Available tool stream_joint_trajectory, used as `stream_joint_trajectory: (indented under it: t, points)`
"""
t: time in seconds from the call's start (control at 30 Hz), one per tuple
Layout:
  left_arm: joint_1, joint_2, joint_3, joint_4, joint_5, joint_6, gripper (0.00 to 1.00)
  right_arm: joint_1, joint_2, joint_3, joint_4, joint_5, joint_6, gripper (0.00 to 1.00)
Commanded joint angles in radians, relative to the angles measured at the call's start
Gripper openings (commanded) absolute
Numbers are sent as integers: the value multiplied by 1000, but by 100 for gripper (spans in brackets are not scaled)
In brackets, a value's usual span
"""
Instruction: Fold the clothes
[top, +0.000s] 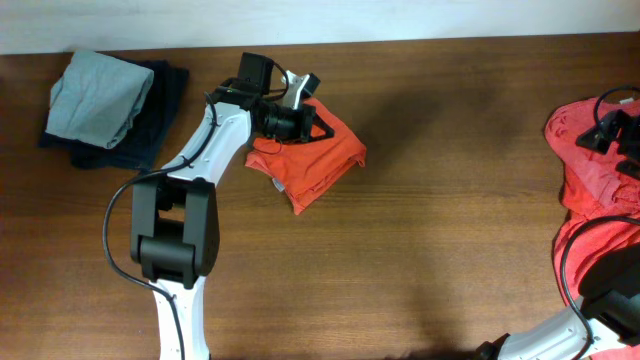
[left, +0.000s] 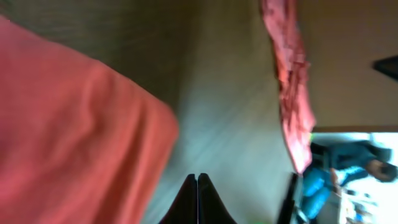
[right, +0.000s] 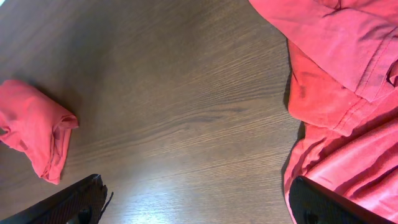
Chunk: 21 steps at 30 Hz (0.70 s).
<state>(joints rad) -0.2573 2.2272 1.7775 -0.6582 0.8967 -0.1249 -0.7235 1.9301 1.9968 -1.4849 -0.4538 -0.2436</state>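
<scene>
"Two lots of orange-red, was it?"

"Yes. I saw one folded T-shirt (top: 312, 160) lying on the table (top: 430, 250) left of centre, and loose T-shirts (top: 590, 170) heaped at the right edge."

"And your claws?"

"My left claw (left: 197, 198) was clenched, fingers pressed together with nothing between them, over the folded T-shirt's upper part. My right claw (right: 199, 208) was released, spread wide, just beside the heap. A grey-green garment (top: 98, 95) lay on a navy one (top: 160, 110) at the far left corner."
</scene>
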Motion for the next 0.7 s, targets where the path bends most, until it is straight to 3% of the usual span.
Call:
stream_joint_trajectory:
  t: [0.0, 0.67]
  points:
    - [-15, -10, 4, 21, -59, 10, 1, -1, -10, 5, 0, -2, -2, 98]
    - [-35, 246, 4, 37, 102, 10, 0, -1, -10, 5, 0, -2, -2, 99]
